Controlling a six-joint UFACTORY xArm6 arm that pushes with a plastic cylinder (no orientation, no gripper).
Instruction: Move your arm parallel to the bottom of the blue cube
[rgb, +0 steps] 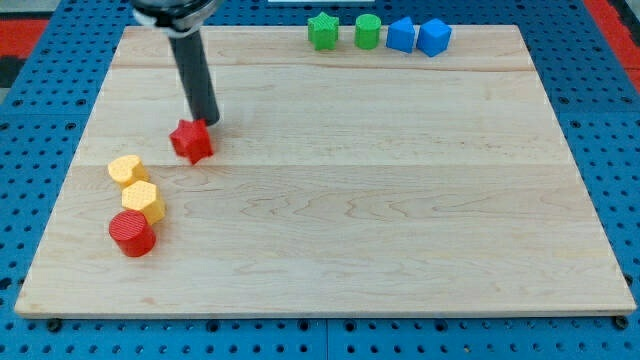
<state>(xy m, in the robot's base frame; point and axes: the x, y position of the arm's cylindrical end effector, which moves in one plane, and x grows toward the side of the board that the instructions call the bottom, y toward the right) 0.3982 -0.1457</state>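
The blue cube (434, 37) sits at the view's top edge of the wooden board (330, 220), right of centre, with a second blue block (401, 34) touching its left side. My tip (211, 122) is far to the view's left of the blue cube and lower in the view. It rests just above and right of a red star block (192, 141), touching or nearly touching it.
A green star (322, 31) and a green cylinder (367, 31) stand left of the blue blocks. Two yellow blocks (126, 171) (144, 200) and a red cylinder (131, 233) cluster at the view's lower left. Blue pegboard surrounds the board.
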